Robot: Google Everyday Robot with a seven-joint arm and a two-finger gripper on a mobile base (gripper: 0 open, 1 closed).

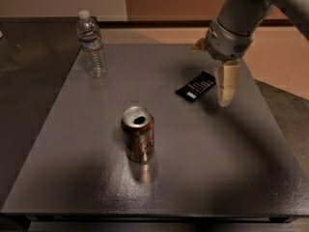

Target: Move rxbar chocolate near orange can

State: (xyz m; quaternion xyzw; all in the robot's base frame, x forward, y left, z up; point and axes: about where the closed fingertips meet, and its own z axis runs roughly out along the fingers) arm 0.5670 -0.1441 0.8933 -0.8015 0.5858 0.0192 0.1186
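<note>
Over the far right of the grey table, the gripper hangs just beside the rxbar chocolate. The bar lies flat, well apart from the upright orange can. The gripper is spread wide open.

We see a dark grey table carrying three things: a clear water bottle upright far left, the orange can upright near the middle, and the rxbar chocolate flat, far right. The gripper hangs just beside the bar.
</note>
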